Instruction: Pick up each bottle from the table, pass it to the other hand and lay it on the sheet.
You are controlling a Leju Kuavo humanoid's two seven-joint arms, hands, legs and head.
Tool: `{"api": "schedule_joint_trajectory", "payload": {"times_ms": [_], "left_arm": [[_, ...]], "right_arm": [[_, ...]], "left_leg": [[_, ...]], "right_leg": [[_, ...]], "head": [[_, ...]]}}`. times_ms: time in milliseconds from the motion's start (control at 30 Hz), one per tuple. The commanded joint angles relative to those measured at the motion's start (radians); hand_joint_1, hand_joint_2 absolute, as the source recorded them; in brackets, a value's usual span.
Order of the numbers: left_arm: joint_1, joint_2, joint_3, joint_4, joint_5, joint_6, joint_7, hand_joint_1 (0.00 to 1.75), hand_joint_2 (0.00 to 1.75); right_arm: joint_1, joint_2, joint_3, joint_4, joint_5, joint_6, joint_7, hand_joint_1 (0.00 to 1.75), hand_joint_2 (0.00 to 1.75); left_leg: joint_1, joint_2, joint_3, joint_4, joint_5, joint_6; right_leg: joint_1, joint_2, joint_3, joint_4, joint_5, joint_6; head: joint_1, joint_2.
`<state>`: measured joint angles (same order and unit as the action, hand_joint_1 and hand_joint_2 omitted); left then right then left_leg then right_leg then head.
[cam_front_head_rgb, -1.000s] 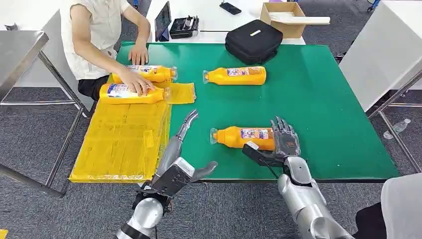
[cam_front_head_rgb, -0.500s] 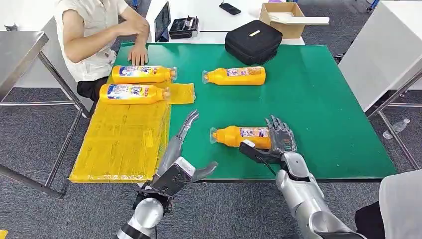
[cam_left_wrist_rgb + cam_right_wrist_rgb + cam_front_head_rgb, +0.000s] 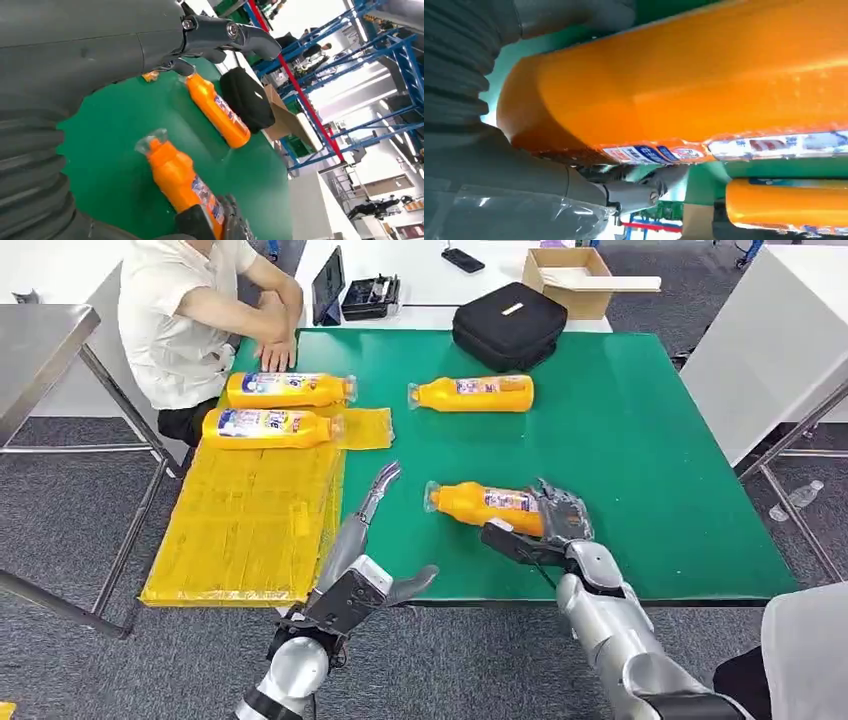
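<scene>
Right robot hand [image 3: 556, 520] grips the near bottle [image 3: 480, 504] on the green bench [image 3: 650, 440]; left robot hand [image 3: 365, 540] waits open. 2 bottles [image 3: 272, 408] lie at the yellow sheet [image 3: 245, 520], 2 remain.

open green table [image 3: 640, 440], far bottle [image 3: 472, 392] beyond

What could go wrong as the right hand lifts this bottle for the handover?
1. The right hand grips the near bottle at its base end, so the long capped end may sag or slip out.
2. The left hand waits open near the yellow sheet; a tilted bottle could miss it.
3. A person's hand rests near the two laid bottles, close to the drop zone.
</scene>
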<state>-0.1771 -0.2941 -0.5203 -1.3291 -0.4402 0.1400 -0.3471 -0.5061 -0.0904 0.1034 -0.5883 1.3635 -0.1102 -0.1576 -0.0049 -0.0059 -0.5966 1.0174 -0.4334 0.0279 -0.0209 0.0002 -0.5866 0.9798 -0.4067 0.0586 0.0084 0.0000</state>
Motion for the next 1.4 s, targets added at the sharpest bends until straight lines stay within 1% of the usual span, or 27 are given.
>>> {"api": "schedule_joint_trajectory", "payload": {"times_ms": [33,67,133,167,200,233,300,400,433,467,500,533,600,633,667,700,733,800,933,1000,1067,1133,1167,1200,1267,1300,1400], "left_arm": [[-0.021,-0.055,-0.013,0.07,0.009,-0.01,-0.002,0.0,1.75],[-0.02,-0.055,-0.013,0.07,0.009,-0.01,-0.002,0.0,1.75],[-0.018,-0.055,-0.012,0.071,0.018,-0.016,-0.004,0.0,1.75],[-0.018,-0.055,-0.013,0.074,0.029,-0.02,-0.005,0.0,1.75],[-0.019,-0.055,-0.016,0.075,0.036,-0.021,-0.009,0.0,1.75],[-0.021,-0.055,-0.018,0.075,0.043,-0.021,-0.011,0.0,1.75],[-0.021,-0.055,-0.022,0.072,0.058,-0.02,-0.013,0.0,1.75],[-0.017,-0.055,-0.02,0.065,0.099,-0.017,-0.022,0.0,1.75],[-0.014,-0.055,-0.015,0.064,0.127,-0.018,-0.02,0.0,1.75],[-0.012,-0.055,-0.009,0.069,0.178,-0.025,0.001,0.0,1.75],[-0.008,-0.055,-0.003,0.078,0.223,-0.028,0.024,0.0,1.75],[-0.009,-0.055,-0.002,0.088,0.224,-0.029,0.023,0.0,1.75],[-0.009,-0.055,0.0,0.093,0.226,-0.029,0.021,0.0,1.75],[-0.008,-0.055,0.003,0.111,0.307,-0.037,0.074,0.0,1.75],[-0.011,-0.055,0.004,0.136,0.34,-0.037,0.096,0.0,1.75],[-0.01,-0.055,0.009,0.163,0.403,-0.03,0.136,0.0,1.75],[-0.015,-0.055,0.012,0.197,0.435,-0.022,0.145,0.0,1.75],[-0.02,-0.055,0.018,0.224,0.442,-0.022,0.125,0.0,1.75],[-0.023,-0.055,0.012,0.218,0.442,-0.023,0.125,0.0,1.75],[-0.023,-0.055,0.012,0.218,0.442,-0.023,0.125,0.0,1.75],[-0.023,-0.055,0.012,0.214,0.443,-0.023,0.125,0.0,1.75],[-0.023,-0.055,0.012,0.214,0.443,-0.023,0.125,0.0,1.75],[-0.019,-0.055,0.017,0.215,0.467,-0.015,0.147,0.0,1.75],[-0.017,-0.055,0.026,0.225,0.501,-0.002,0.161,0.0,1.75],[-0.023,-0.055,0.043,0.265,0.528,0.014,0.149,0.0,1.75],[-0.033,-0.055,0.05,0.295,0.535,0.013,0.142,0.0,1.75],[-0.053,-0.055,0.051,0.331,0.509,0.034,0.127,0.0,1.75]], "right_arm": [[0.087,-0.052,-0.047,0.136,-0.042,0.002,0.007,1.75,1.75],[0.094,-0.053,-0.05,0.134,-0.045,-0.002,0.006,1.75,1.75],[0.106,-0.054,-0.068,0.124,-0.067,0.008,-0.006,1.75,1.75],[0.116,-0.055,-0.09,0.117,-0.1,0.022,-0.028,1.75,1.75],[0.124,-0.059,-0.101,0.112,-0.12,0.031,-0.046,1.75,1.75],[0.131,-0.063,-0.102,0.102,-0.129,0.034,-0.057,1.75,1.75],[0.139,-0.061,-0.134,0.086,-0.183,0.044,-0.103,1.75,1.75],[0.161,-0.048,-0.157,0.028,-0.261,0.063,-0.165,1.75,1.75],[0.176,-0.039,-0.169,-0.013,-0.317,0.089,-0.194,1.75,1.75],[0.196,-0.027,-0.169,-0.07,-0.366,0.108,-0.214,1.75,1.75],[0.217,-0.019,-0.147,-0.13,-0.374,0.102,-0.213,1.75,1.75],[0.228,-0.012,-0.137,-0.167,-0.381,0.106,-0.195,1.75,1.75],[0.233,-0.01,-0.131,-0.182,-0.382,0.11,-0.183,1.75,1.75],[0.25,-0.001,-0.127,-0.24,-0.441,0.131,-0.216,1.75,1.75],[0.26,0.005,-0.113,-0.284,-0.461,0.133,-0.223,1.75,1.75],[0.269,0.016,-0.093,-0.344,-0.468,0.127,-0.232,1.75,1.75],[0.278,0.031,-0.078,-0.404,-0.49,0.138,-0.232,1.75,1.75],[0.284,0.041,-0.059,-0.451,-0.494,0.157,-0.189,1.75,1.75],[0.289,0.03,-0.06,-0.445,-0.498,0.157,-0.191,1.75,1.75],[0.289,0.03,-0.06,-0.445,-0.498,0.157,-0.191,1.75,1.75],[0.289,0.028,-0.061,-0.441,-0.501,0.157,-0.193,1.75,1.75],[0.289,0.028,-0.061,-0.441,-0.501,0.157,-0.193,1.75,1.75],[0.289,0.034,-0.062,-0.446,-0.523,0.16,-0.227,1.75,1.75],[0.289,0.044,-0.047,-0.468,-0.543,0.161,-0.257,1.75,1.75],[0.305,0.069,0.012,-0.558,-0.548,0.174,-0.263,1.75,1.75],[0.317,0.08,0.06,-0.612,-0.567,0.199,-0.253,1.75,1.75],[0.331,0.091,0.171,-0.672,-0.596,0.223,-0.225,1.75,1.75]], "left_leg": [[0.003,-0.008,0.003,-0.002,0.001,-0.002],[0.002,-0.006,0.002,-0.001,0.0,-0.001],[0.002,-0.007,0.006,-0.001,0.0,-0.001],[0.002,-0.006,0.008,0.0,-0.001,0.0],[0.003,-0.01,0.007,-0.002,0.0,-0.001],[0.001,-0.007,0.009,-0.001,-0.002,0.001],[0.002,-0.008,0.01,-0.001,-0.002,0.001],[0.002,-0.007,0.012,-0.001,-0.002,0.001],[0.003,-0.009,0.011,-0.001,-0.002,0.001],[0.002,-0.008,0.013,-0.002,-0.002,0.001],[0.003,-0.009,0.012,-0.003,-0.001,0.0],[0.002,-0.006,0.013,-0.002,-0.002,0.001],[0.002,-0.004,0.014,-0.001,-0.003,0.002],[0.002,-0.004,0.013,-0.002,-0.003,0.001],[0.002,-0.004,0.013,-0.001,-0.004,0.001],[0.002,-0.002,0.012,-0.002,-0.003,0.0],[0.002,-0.001,0.013,-0.002,-0.004,0.001],[0.001,0.001,0.012,-0.001,-0.004,0.002],[0.002,0.002,0.008,-0.001,-0.003,0.001],[0.002,0.001,0.008,0.0,-0.004,0.002],[0.002,0.0,0.007,0.0,-0.004,0.001],[0.001,0.001,0.005,-0.001,-0.003,0.002],[0.002,0.001,0.005,0.0,-0.004,0.002],[0.001,0.001,0.004,-0.001,-0.003,0.002],[0.001,0.003,0.003,-0.001,-0.004,0.002],[0.001,0.003,0.003,0.0,-0.004,0.002],[0.001,0.005,0.0,0.0,-0.004,0.001]], "right_leg": [[0.003,-0.008,0.007,-0.005,-0.001,-0.003],[0.002,-0.006,0.006,-0.003,-0.001,-0.001],[0.002,-0.008,0.007,-0.004,-0.002,-0.002],[0.002,-0.006,0.004,-0.003,-0.002,-0.001],[0.003,-0.011,0.006,-0.006,-0.002,-0.003],[0.002,-0.006,0.004,-0.005,-0.003,0.001],[0.002,-0.008,0.005,-0.006,-0.004,0.001],[0.002,-0.007,0.007,-0.007,-0.003,0.001],[0.003,-0.009,0.007,-0.008,-0.003,0.0],[0.003,-0.007,0.009,-0.009,-0.003,0.001],[0.003,-0.009,0.009,-0.01,-0.003,0.0],[0.003,-0.006,0.01,-0.009,-0.003,0.0],[0.002,-0.003,0.01,-0.008,-0.003,0.001],[0.003,-0.004,0.011,-0.009,-0.002,0.0],[0.002,-0.003,0.016,-0.008,-0.003,0.001],[0.002,-0.002,0.016,-0.008,-0.002,0.0],[0.002,-0.002,0.018,-0.008,-0.002,0.001],[0.001,0.0,0.016,-0.006,-0.001,0.002],[0.002,0.0,0.011,-0.006,-0.001,0.001],[0.002,-0.001,0.011,-0.006,-0.001,0.002],[0.003,-0.002,0.011,-0.006,-0.002,0.0],[0.001,-0.001,0.01,-0.006,-0.001,0.002],[0.002,-0.001,0.01,-0.006,-0.002,0.002],[0.001,0.0,0.009,-0.006,-0.001,0.002],[0.001,0.002,0.008,-0.005,-0.001,0.002],[0.001,0.002,0.008,-0.005,-0.001,0.002],[0.001,0.004,0.005,-0.004,-0.001,0.001]], "head": [[0.0,0.0],[0.0,0.0],[0.0,0.0],[0.0,0.0],[0.0,0.0],[0.0,0.0],[0.0,0.0],[0.0,0.0],[0.0,0.0],[0.0,0.0],[0.0,0.0],[0.0,0.0],[0.0,0.0],[0.0,0.0],[0.0,0.0],[0.0,0.0],[0.0,0.0],[0.0,0.0],[0.0,0.0],[0.0,0.0],[0.0,0.0],[0.0,0.0],[0.0,0.0],[0.0,0.0],[0.0,0.0],[0.0,0.0],[0.0,0.0]]}}
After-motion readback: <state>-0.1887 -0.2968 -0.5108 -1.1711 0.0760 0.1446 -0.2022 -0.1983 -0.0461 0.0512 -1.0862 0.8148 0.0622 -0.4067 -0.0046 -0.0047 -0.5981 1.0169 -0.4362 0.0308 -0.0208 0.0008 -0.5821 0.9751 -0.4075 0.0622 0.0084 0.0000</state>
